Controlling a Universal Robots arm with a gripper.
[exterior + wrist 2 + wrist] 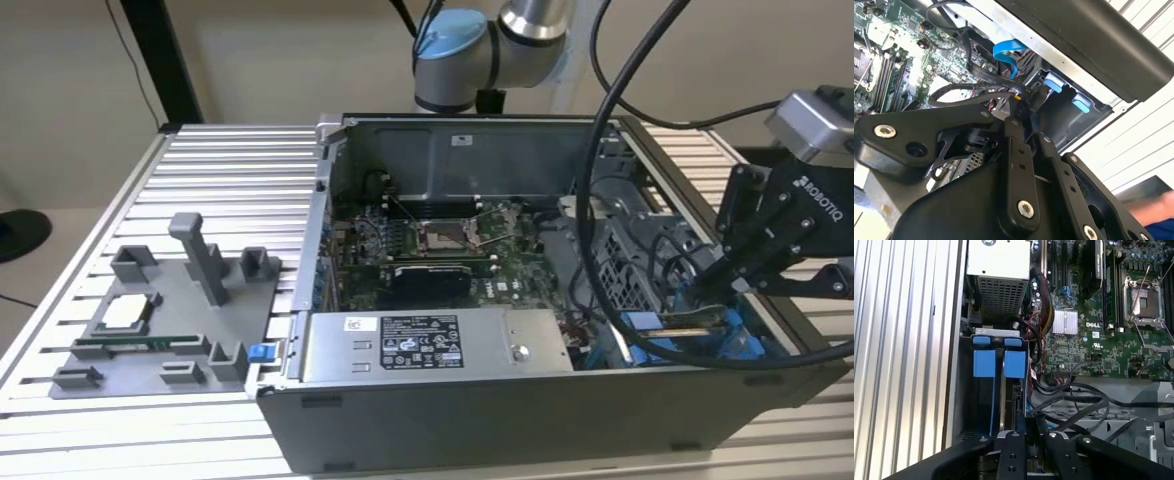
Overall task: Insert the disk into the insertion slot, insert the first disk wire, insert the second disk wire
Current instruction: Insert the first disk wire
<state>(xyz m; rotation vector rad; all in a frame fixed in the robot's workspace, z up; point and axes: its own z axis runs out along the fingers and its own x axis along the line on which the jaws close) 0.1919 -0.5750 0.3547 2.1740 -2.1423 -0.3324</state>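
Blue rails of the insertion slot (985, 370) flank the disk (1013, 401), which stands edge-on and half hidden inside the computer case (534, 420). The black gripper (1031, 429) covers its near end. Whether the gripper pinches it, I cannot tell.

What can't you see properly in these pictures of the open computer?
1. Inside the grey sheet-metal insertion slot with blue tabs: first wrist view, the black gripper covers one end.
2. That slot in the exterior view: gripper and dark grey case wall hide most.
3. Blue-and-pale shape: second wrist view, cut off by the picture's edge, so unclear.
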